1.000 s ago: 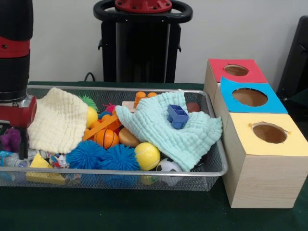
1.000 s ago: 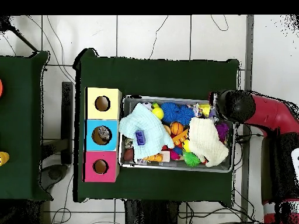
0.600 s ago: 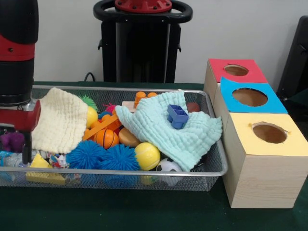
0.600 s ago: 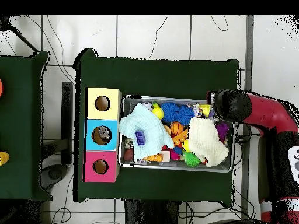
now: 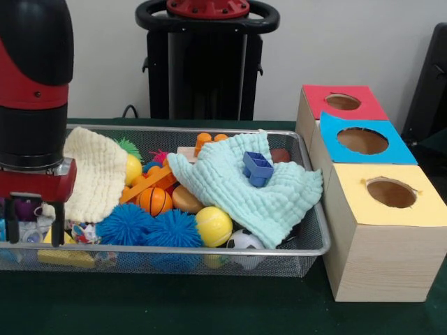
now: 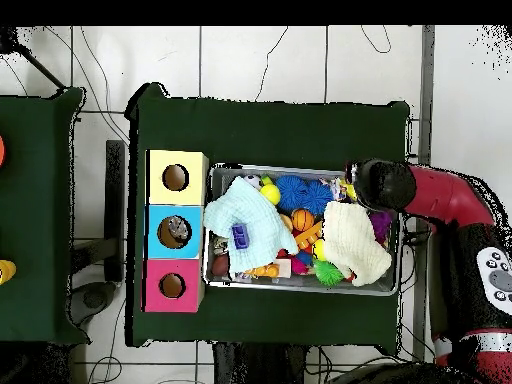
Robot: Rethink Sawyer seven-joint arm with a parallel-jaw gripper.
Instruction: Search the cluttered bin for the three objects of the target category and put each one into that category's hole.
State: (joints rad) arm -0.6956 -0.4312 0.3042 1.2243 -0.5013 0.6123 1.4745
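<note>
Bin (image 5: 307, 246) contents are what the end effector (image 5: 33, 213) is now working into: over the last second the red and black arm (image 5: 35, 84) has slid from the bin's outer end toward its middle, and its two dark fingers (image 5: 57, 222) now hang just above the clutter fully open, holding nothing that I can see. Beside those fingers sit a purple toy (image 5: 26, 207) and a yellow block (image 5: 63, 250), with the cream cloth (image 5: 94, 174) touching the arm's red collar at about 2 o'clock from the tips. Further out lie two blue spiky balls (image 5: 150, 229), a small basketball (image 5: 154, 201), a yellow ball (image 5: 214, 226) and, spread over the bin's other half, the pale green cloth (image 5: 230, 185) carrying a blue block (image 5: 257, 168). In the overhead view the wrist (image 6: 381, 185) covers the bin corner at 2 o'clock. The three boxes, yellow (image 5: 391, 194), blue (image 5: 363, 140) and red (image 5: 343, 102), stand on the green tabletop (image 5: 209, 307) well apart from the arm, at the bin's opposite end. Judging by this, the search is under way; an object already lies in the blue box, and the cloths may hide targets.
</note>
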